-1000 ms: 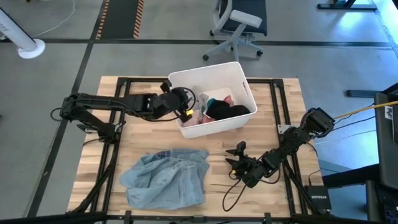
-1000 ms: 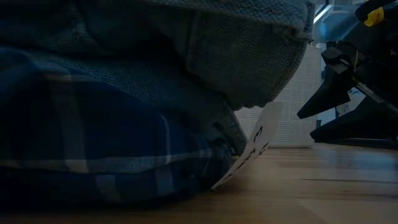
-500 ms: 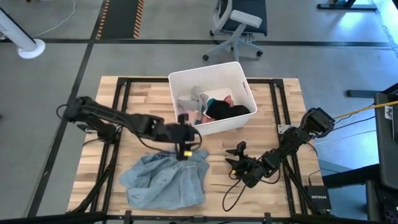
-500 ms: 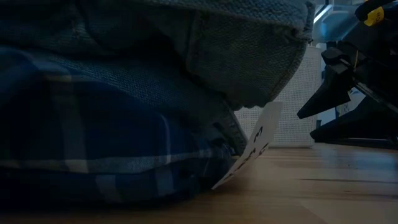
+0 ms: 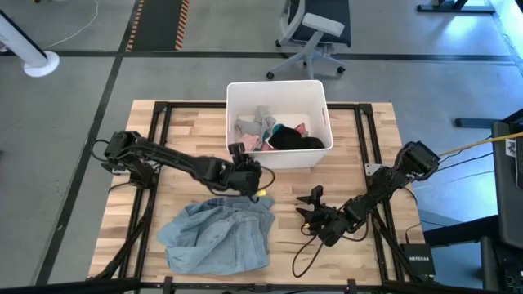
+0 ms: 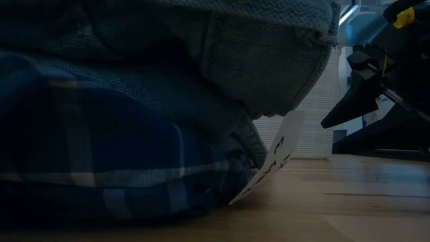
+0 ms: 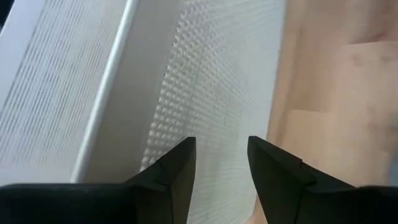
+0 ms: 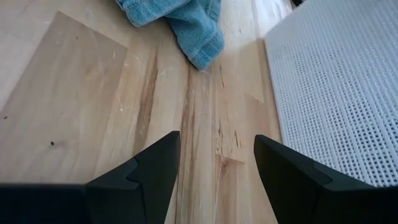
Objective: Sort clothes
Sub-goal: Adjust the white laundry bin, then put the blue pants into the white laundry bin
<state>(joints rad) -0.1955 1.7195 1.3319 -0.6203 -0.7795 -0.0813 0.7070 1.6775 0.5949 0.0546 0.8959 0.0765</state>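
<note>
My left gripper (image 5: 248, 175) hovers with fingers apart and empty between the white bin (image 5: 278, 159) and the grey-blue shirt (image 5: 219, 237) — likely placed to reach either. My right gripper (image 5: 311, 206) waits nearby, also parted. Small clothes (image 5: 274, 135) lie in the bin; the plaid shirt (image 6: 87, 175) shows mainly at table height, mostly buried.

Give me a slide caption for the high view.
Left gripper between white bin and grey-blue shirt; right gripper waits.

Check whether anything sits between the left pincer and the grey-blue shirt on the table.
Nothing visible does. The left pincer, open and empty, is just past the white bin's near wall, and only bare table separates it from the grey-blue shirt.
</note>
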